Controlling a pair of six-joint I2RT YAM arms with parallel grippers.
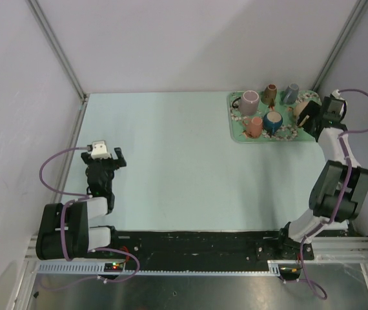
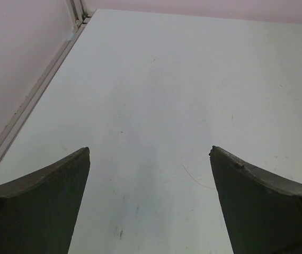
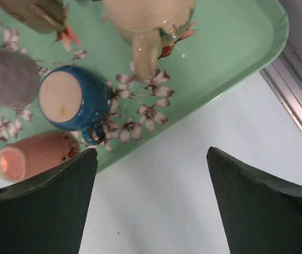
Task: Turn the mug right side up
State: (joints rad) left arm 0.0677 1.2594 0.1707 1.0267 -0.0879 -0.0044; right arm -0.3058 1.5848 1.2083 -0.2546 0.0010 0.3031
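Hovering in approach beside the green flowered tray (image 3: 236, 69), your empty right hand (image 3: 150, 153), spread apart, must next straddle the cream ceramic mug (image 3: 140, 16).

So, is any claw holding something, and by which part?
Nothing is held: the left claw is open above the table, the right claw open beside the green tray.

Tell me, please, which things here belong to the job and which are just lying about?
Job: cream mug, likely the one to turn; right gripper.
Lying about: blue mug, pink mug, grey mug, brown mug, pale mug, tray, left gripper.
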